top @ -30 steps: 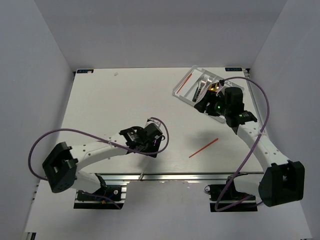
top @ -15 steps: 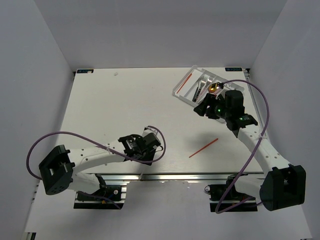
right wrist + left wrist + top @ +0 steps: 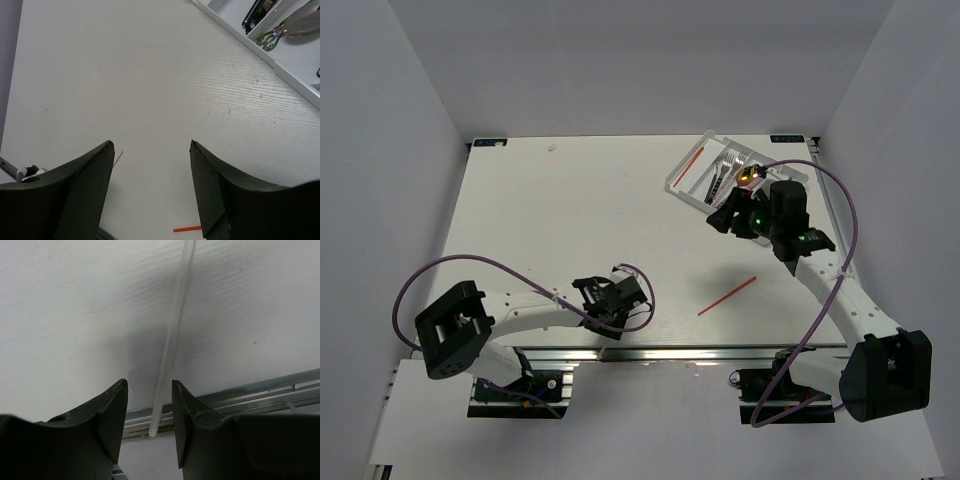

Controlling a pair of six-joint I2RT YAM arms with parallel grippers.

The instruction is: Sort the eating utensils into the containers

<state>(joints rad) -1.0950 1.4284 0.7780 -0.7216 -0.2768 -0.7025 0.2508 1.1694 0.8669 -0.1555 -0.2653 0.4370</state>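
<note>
The white tray point(image 3: 682, 183) stands at the back right and holds a red chopstick point(image 3: 688, 167), forks and a spoon point(image 3: 299, 26); its rim shows in the right wrist view point(image 3: 235, 37). Another red chopstick point(image 3: 727, 296) lies on the table; its tip shows in the right wrist view point(image 3: 187, 229). A pale chopstick point(image 3: 170, 345) lies at the table's near edge, its end over the metal rail. My left gripper point(image 3: 614, 322) is open, and in its wrist view point(image 3: 149, 390) the fingers straddle the pale chopstick. My right gripper point(image 3: 722, 220) is open and empty point(image 3: 151, 150), above the table just near of the tray.
The metal rail point(image 3: 260, 395) runs along the table's near edge under the left gripper. White walls enclose the table on the left, back and right. The left arm's purple cable point(image 3: 470, 265) loops over the near left of the table.
My left gripper has moved toward the near edge, over the pale chopstick. My right gripper drew back a little from the tray, then held still.
</note>
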